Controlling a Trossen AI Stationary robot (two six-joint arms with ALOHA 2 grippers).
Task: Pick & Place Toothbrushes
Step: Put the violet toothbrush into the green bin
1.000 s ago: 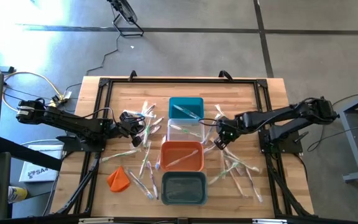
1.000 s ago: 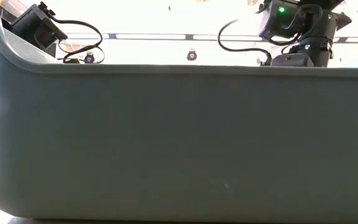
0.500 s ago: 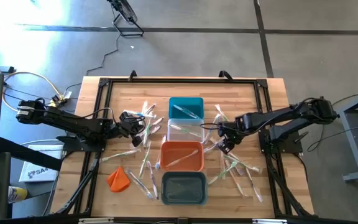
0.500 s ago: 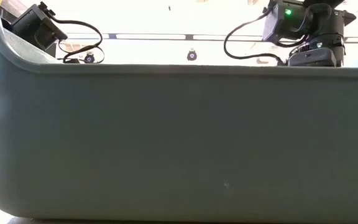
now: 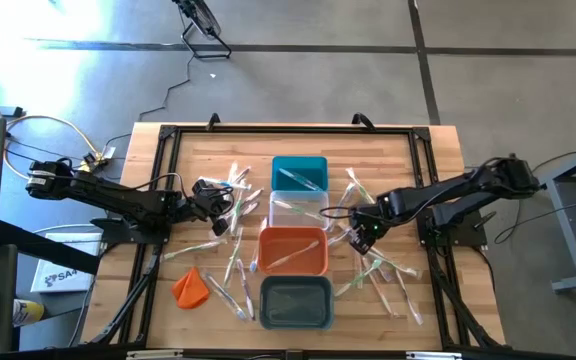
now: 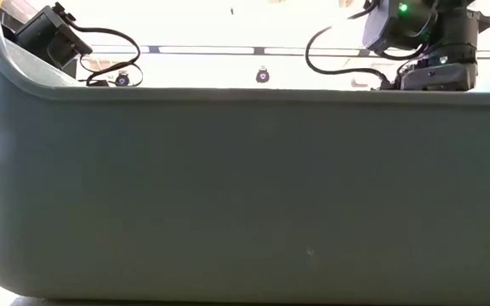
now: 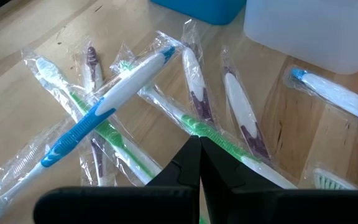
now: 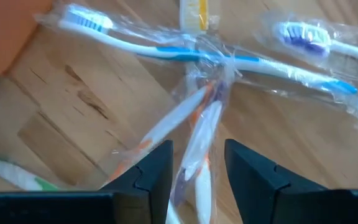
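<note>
Wrapped toothbrushes lie loose on the table, one heap left of the bins [image 5: 233, 205] and one right of them [image 5: 378, 262]. My right gripper [image 5: 364, 229] points down over the right heap, open. In the right wrist view its fingers [image 8: 197, 167] stand on either side of a wrapped orange-and-white toothbrush [image 8: 194, 134] without visibly touching it. A blue toothbrush [image 8: 166, 51] and a purple-bristled one [image 8: 319, 37] lie beyond. My left gripper [image 5: 224, 206] hangs shut over the left heap [image 7: 199, 144], above a green toothbrush [image 7: 194, 127] and a blue-and-white one [image 7: 114, 102], with nothing between its fingers.
Several bins stand in a column at mid-table: teal [image 5: 299, 172], clear [image 5: 297, 210], orange [image 5: 293, 250], grey [image 5: 295, 302]. An orange lump [image 5: 190, 287] lies near the front left. The grey bin's wall [image 6: 245, 195] fills the low view. A black frame [image 5: 168, 135] borders the table.
My right gripper has moved a little toward the table's near edge, away from the clear bin and over the right heap of toothbrushes, sinking slightly. The left arm has kept still.
</note>
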